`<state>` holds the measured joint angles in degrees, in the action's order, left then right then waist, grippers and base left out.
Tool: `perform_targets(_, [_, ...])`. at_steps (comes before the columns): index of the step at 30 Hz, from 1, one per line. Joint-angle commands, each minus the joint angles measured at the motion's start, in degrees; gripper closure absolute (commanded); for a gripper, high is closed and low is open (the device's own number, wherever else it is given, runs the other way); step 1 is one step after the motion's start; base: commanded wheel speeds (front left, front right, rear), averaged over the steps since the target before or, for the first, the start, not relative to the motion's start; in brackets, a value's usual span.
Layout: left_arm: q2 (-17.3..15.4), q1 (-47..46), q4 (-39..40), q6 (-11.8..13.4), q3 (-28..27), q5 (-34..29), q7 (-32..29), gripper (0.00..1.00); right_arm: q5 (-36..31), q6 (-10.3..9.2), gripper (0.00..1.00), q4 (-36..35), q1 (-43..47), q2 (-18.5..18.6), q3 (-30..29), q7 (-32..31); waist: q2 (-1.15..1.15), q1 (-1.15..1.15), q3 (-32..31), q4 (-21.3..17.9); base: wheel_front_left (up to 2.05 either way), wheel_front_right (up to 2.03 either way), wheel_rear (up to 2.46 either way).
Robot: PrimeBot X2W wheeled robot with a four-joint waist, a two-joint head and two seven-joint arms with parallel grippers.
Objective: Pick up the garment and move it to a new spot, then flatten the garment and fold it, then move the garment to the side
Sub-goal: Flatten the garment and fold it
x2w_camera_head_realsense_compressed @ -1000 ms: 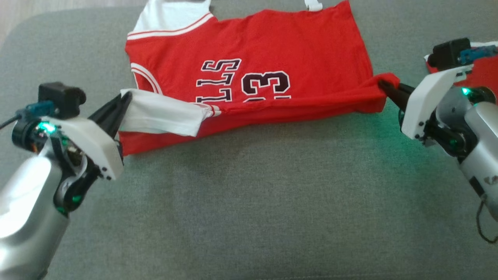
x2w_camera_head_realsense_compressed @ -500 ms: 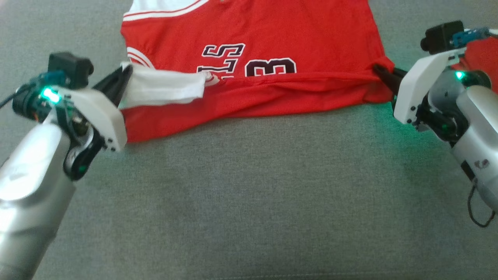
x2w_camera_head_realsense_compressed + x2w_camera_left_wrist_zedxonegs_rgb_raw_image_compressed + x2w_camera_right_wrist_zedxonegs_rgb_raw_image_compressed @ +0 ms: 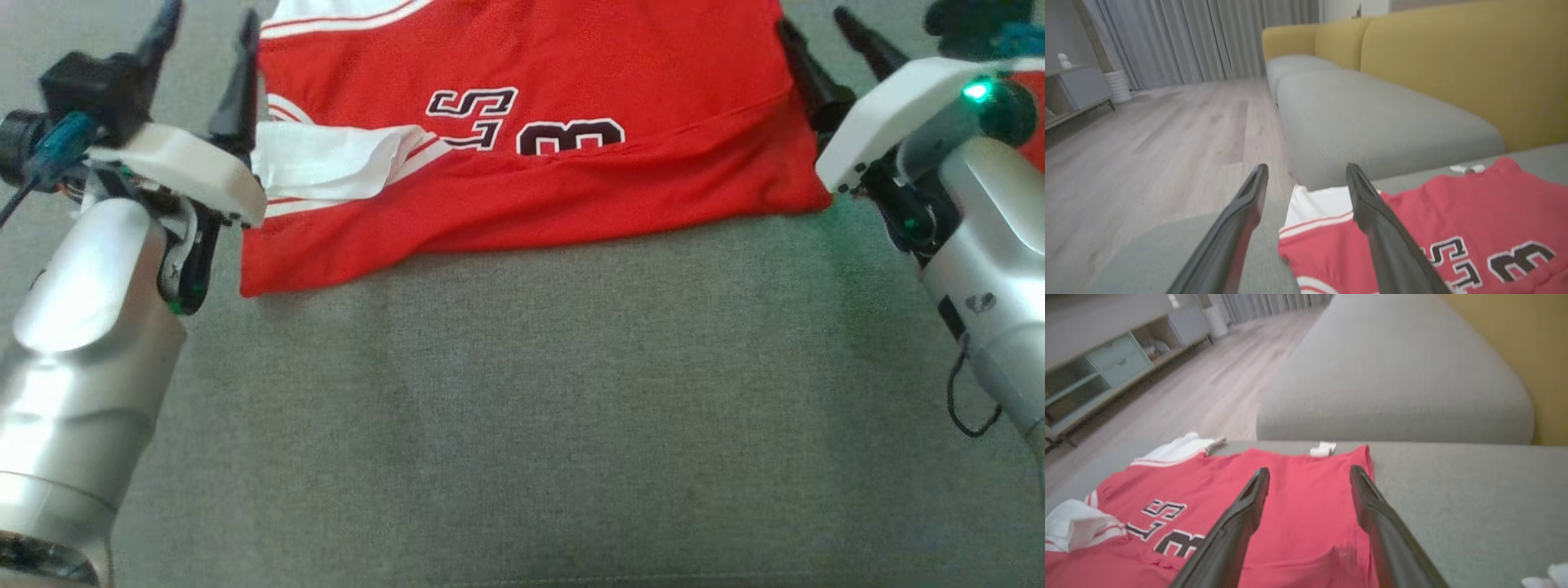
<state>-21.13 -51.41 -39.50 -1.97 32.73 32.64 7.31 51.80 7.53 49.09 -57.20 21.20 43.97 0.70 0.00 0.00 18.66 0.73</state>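
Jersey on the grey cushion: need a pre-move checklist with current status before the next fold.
1. The left gripper open, nothing between its fingers: ok.
2. The right gripper open, nothing held: ok.
3. Near edge of the jersey folded over, covering the lower lettering: ok.
4. Fold lying flat: not ok; the white flap is bunched and a ridge runs along the fold.
5. Far edge of the jersey on the grey cushion: ok in the right wrist view.
6. Left fingers clear of the jersey's side edge: cannot tell.
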Motion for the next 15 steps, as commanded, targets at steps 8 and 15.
perform_targets(8, [0.69, 4.6, 9.6, 4.6, -8.67, -1.14, 7.63, 0.0, -4.71, -0.04, 0.0, 0.62, 4.27, -4.61, -8.31, 14.18, 0.0, 0.0, -4.89, 0.28, 0.0, 0.0, 0.0])
perform_targets(15, [3.46, 18.25, 23.84, 8.28, -15.4, -6.31, 7.67, 0.0, -21.91, -0.04, 0.0, -12.18, 15.39, -10.47, -28.08, 14.28, 0.0, 0.0, -7.17, -0.77, 0.0, 0.0, 0.0])
